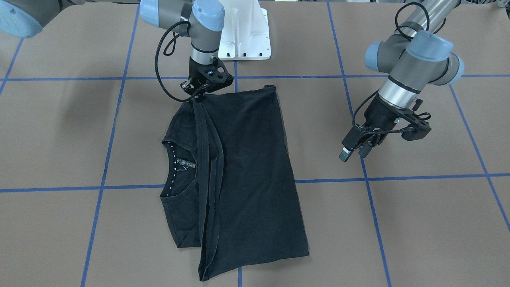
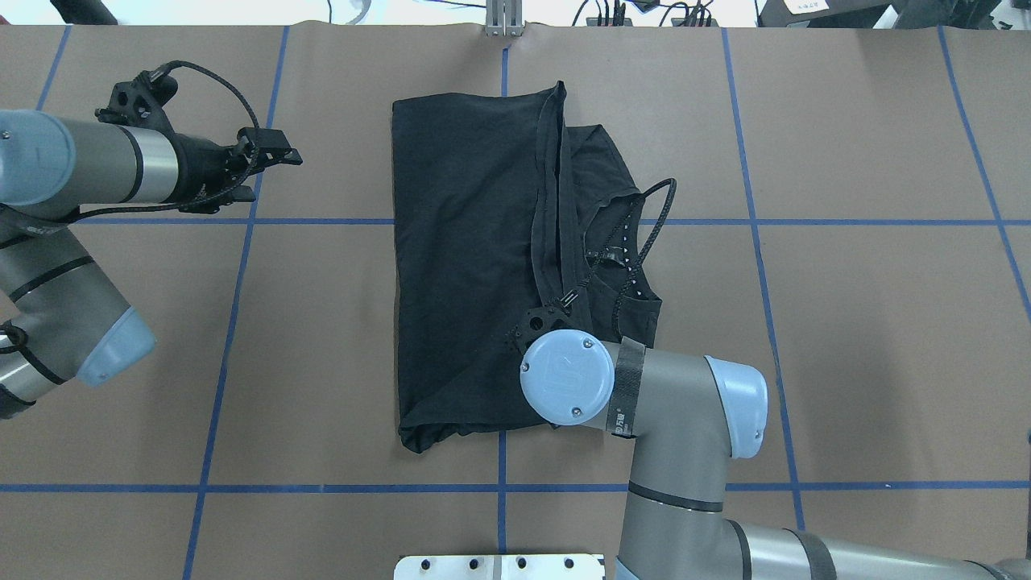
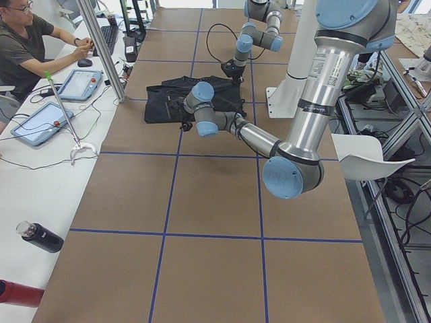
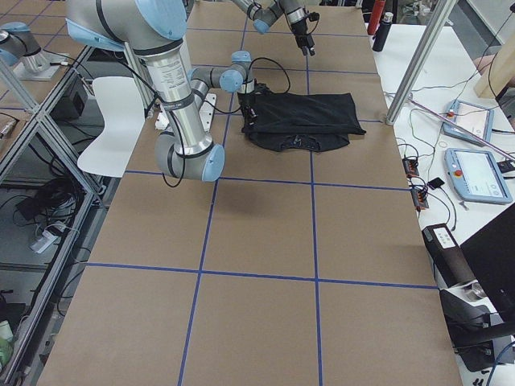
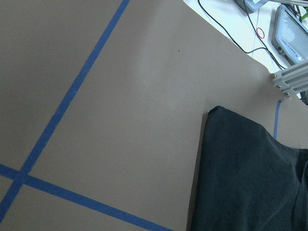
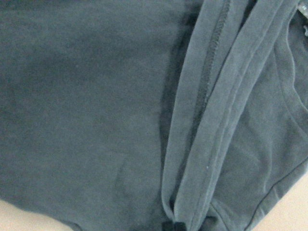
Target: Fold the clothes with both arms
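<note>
shirt: black T-shirt (image 1: 255,167) lies mid-table (image 1: 418,223), one side flap laid over the body; collar (image 1: 179,167) and a strip of the under layer show beside the flap.
right end effector: right end effector (image 1: 198,93) sits low at the flap's hemmed edge, at the corner nearest the robot's base. Its wrist view shows a fingertip on each side of the hem bands, so it looks clenched on the T-shirt edge.
why held there: the hem bands run straight to the pinch point. Judged: holding that corner lets the arm set the flap edge in line.
left end effector: left end effector (image 1: 354,150) hangs over bare table, well apart from the shirt, fingers spread, grasping nothing.
why there: judged parked clear of the cloth so it can't snag it.
step: judged mid-fold, lengthwise side fold not yet finished.
risk: the flap's far corner is unheld and the edge is doubled and bunched; it could land skewed.
</note>
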Tool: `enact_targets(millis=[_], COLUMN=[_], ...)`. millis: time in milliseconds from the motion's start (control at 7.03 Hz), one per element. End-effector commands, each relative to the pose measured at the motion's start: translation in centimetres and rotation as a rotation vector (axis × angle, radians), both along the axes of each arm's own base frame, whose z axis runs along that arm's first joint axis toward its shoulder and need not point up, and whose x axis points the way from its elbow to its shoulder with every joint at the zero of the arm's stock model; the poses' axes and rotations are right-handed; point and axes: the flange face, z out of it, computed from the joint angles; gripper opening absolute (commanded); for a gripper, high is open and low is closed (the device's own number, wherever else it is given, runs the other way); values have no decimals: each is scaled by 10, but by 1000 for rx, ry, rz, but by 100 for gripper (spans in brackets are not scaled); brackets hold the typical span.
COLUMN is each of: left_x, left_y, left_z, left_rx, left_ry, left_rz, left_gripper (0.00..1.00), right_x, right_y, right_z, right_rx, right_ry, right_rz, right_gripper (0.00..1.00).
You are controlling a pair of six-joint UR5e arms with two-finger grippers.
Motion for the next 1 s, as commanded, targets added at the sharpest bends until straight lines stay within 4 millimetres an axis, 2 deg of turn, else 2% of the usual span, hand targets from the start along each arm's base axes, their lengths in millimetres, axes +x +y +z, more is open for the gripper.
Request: enact_targets(millis=[0,142,284,427,569,711,853], left_x=[-1,0,0,0,0,0,0], left_y=[1,1,3,3,3,3,3], left_z=[-3,-4,-7,-9,-8,-9,-9], left_rx=[3,-22,-24,-22,-24,-21,-22], left_ry=[4,22,30,32,30,32,31], left_rz=[-1,-11,-12,-12,-12,-14,-14], left_gripper=[99,99,99,99,99,99,99], right_x=[24,55,55,28,30,32,42], right_y=[-21,-13,12,51,51,48,30], right_z=[-7,15,36,44,34,34,33], right_rx=[3,-14,-87,-188,-215,-217,-222], right_ry=[-18,-21,-13,-11,-38,-39,-47], right_rz=[34,42,112,209,243,249,279], right_gripper=[0,0,0,0,0,0,15])
